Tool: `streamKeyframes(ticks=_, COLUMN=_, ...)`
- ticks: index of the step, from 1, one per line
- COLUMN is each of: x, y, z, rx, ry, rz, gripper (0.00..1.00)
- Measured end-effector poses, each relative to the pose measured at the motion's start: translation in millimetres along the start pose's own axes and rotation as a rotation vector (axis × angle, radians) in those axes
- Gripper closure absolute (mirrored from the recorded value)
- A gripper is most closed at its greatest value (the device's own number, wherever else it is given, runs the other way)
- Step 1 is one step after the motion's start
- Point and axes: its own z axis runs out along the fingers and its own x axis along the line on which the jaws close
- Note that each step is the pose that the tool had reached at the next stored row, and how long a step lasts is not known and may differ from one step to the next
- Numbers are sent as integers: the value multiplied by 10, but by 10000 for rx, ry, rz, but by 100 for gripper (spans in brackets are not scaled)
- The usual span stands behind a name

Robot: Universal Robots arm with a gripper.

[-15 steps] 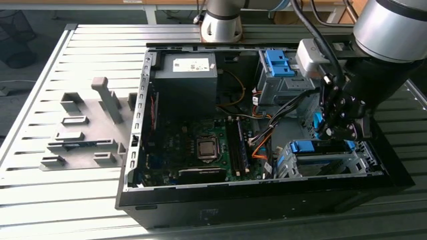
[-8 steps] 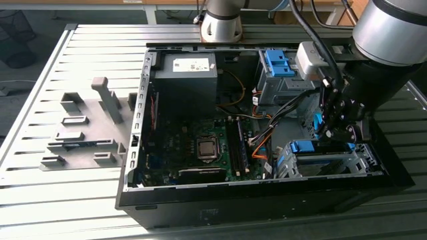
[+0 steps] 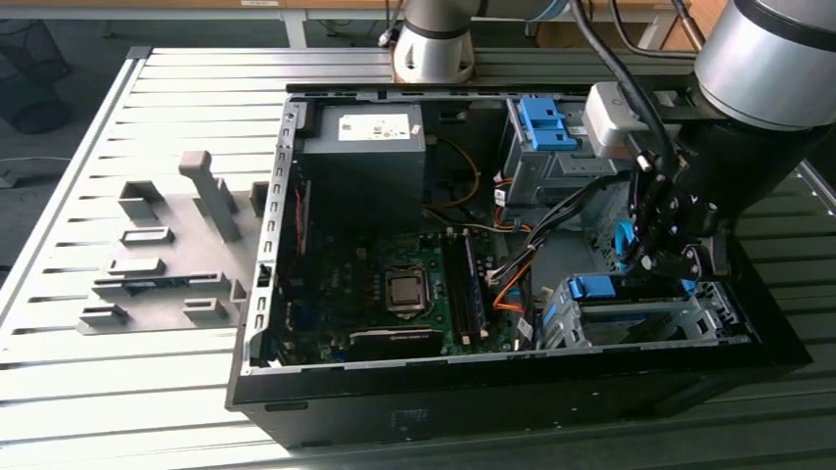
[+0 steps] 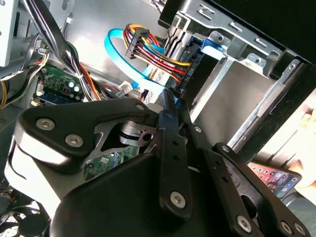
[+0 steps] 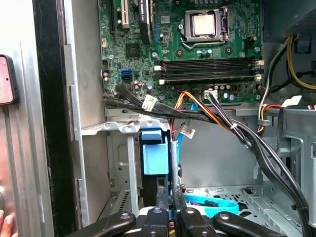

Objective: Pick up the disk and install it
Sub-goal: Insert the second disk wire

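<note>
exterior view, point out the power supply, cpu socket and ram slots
power supply (image 3: pixel 355 162), exterior view, middle of its top face
cpu socket (image 3: pixel 406 290), exterior view, centre of the chip
ram slots (image 3: pixel 465 284), exterior view, mid-length of the slots

bright, uneven daylight falls on the slatted bench (image 3: pixel 157 98) in the exterior view, the arm's shiny housing (image 3: pixel 770 59) glaring at 1 o'clock — the case interior (image 3: pixel 379 294) stays dim. in the second wrist view the tool (image 4: pixel 170 106) looms dark and soft, with washed-out glare at 3 o'clock.

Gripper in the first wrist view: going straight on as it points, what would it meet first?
Probably the blue plastic piece on the grey bay, just ahead of the gripper; depth unclear.
</note>
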Motion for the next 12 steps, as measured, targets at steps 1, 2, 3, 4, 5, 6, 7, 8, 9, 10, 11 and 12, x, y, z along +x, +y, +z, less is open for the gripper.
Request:
streamKeyframes(ticks=1, x=1, y=0, z=5, rx=0, ry=-2, rz=1, gripper=84)
streamKeyframes(ticks=2, x=2, y=1, z=12, rx=1, ry=-4, rz=1, gripper=84)
streamKeyframes(ticks=3, x=2, y=1, z=18, rx=1, ry=-2, rz=1, gripper=84)
streamKeyframes(ticks=4, x=2, y=1, z=24, rx=2, ry=-1, rz=2, gripper=84)
streamKeyframes(ticks=5, x=3, y=1, z=30, rx=2, ry=-1, rz=4, gripper=84)
streamKeyframes(ticks=6, x=4, y=1, z=34, rx=2, ry=1, rz=7, gripper=84)
streamKeyframes(ticks=7, x=6, y=1, z=37, rx=2, ry=2, rz=10, gripper=84)
streamKeyframes(ticks=8, x=7, y=2, z=40, rx=2, ry=1, rz=13, gripper=84)
streamKeyframes(ticks=9, x=7, y=1, z=42, rx=2, ry=2, rz=15, gripper=84)
streamKeyframes(ticks=10, x=7, y=2, z=43, rx=2, ry=1, rz=15, gripper=84)
streamKeyframes(ticks=11, x=8, y=1, z=44, rx=2, ry=1, rz=15, gripper=84)
streamKeyframes(ticks=12, x=8, y=2, z=46, rx=2, ry=-1, rz=16, gripper=84)
